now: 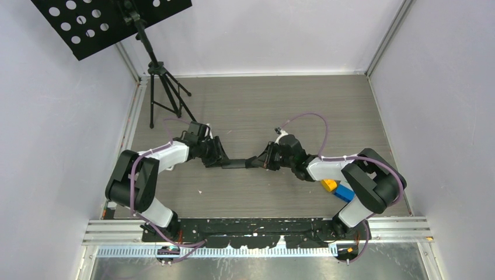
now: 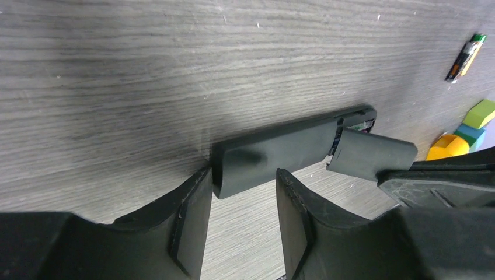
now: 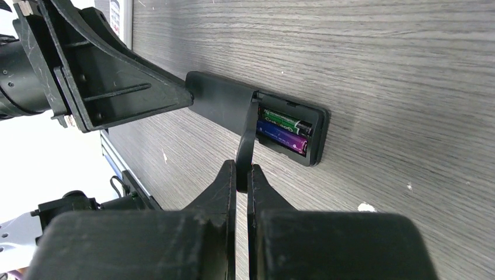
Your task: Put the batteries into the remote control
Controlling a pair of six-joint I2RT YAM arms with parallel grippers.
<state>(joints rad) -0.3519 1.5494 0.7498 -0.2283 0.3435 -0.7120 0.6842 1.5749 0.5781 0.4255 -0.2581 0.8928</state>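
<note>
Inside remote control (image 3: 225, 105), next to left gripper (image 2: 243, 177), two batteries (image 3: 284, 131); third battery (image 2: 465, 56) loose; right gripper (image 3: 242, 172) pinching cover (image 2: 370, 154).

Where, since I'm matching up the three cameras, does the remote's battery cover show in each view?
Top external: battery cover near the picture's centre.
Left wrist: battery cover right of centre, tilted off the far end of the remote control.
Right wrist: battery cover at centre, edge-on, pinched by the right end effector.
Shared landmark: the black remote control.
</note>
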